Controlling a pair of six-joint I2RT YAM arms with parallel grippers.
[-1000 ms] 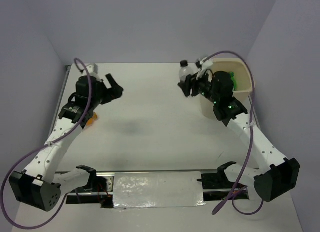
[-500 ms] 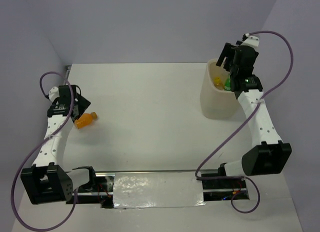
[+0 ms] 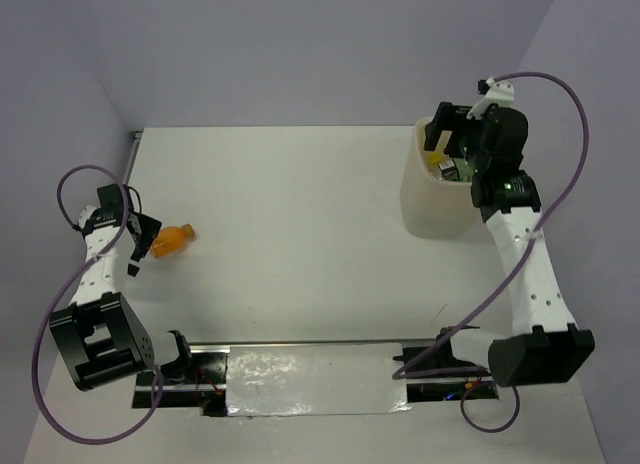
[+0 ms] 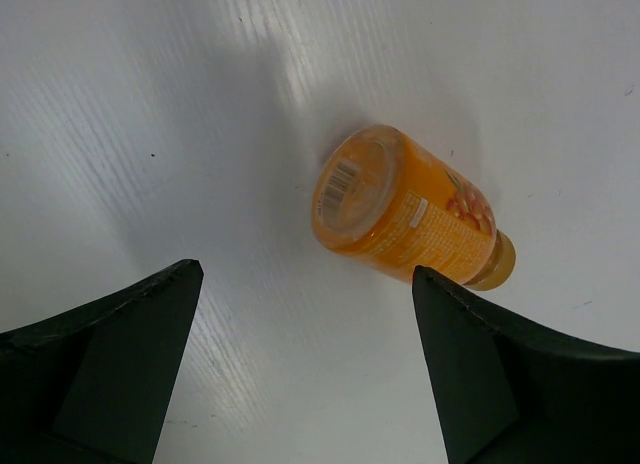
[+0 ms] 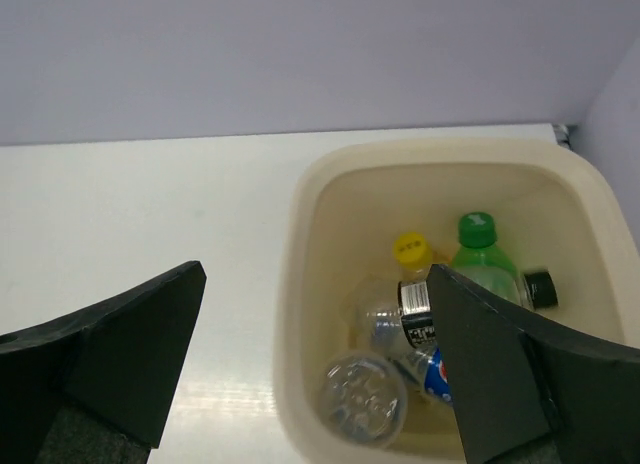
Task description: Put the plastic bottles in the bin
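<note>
Bottles [image 5: 368,392] heaped in the bin [image 5: 290,304] overlap, some hidden behind the right pincer [image 5: 316,272].

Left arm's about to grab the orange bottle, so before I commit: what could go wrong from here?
The orange bottle lies on its side, off-centre under the open left gripper; closing may roll it away. The bin stands across the table, with the open right gripper hovering over it: the arms might clash at the drop.
</note>
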